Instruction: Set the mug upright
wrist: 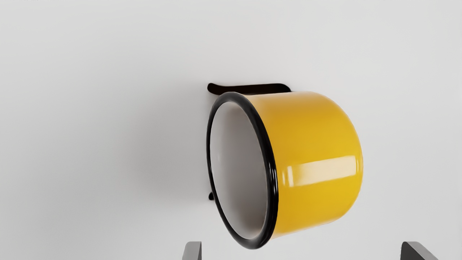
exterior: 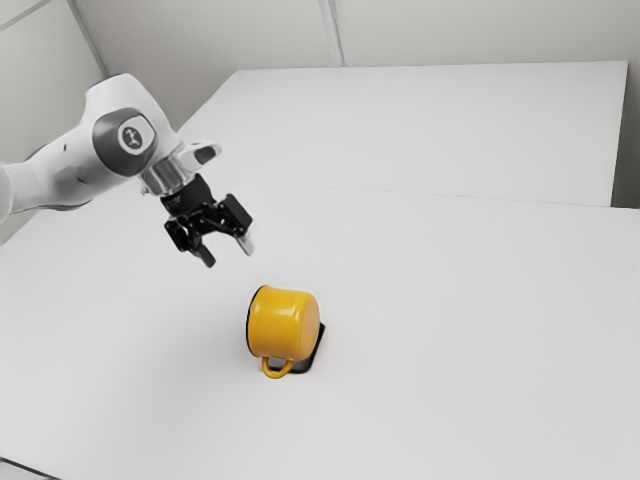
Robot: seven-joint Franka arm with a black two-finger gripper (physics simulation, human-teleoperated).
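At the exterior view's left, the claw [exterior: 228, 255] hangs released above the surface [exterior: 450, 300], its fingers well apart and touching nothing. Next comes the mug [exterior: 283, 325], on its side well in from the surface's left edge, its mouth toward that edge and its handle [exterior: 277, 372] toward the near edge. A black thing [exterior: 319, 345] lies partly hidden behind the mug.

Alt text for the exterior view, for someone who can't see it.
A yellow mug lies on its side on a white table, black-rimmed mouth toward the exterior view's left, partly hiding a black object. The open black two-finger gripper of a white Franka arm hovers nearby, not touching the mug.
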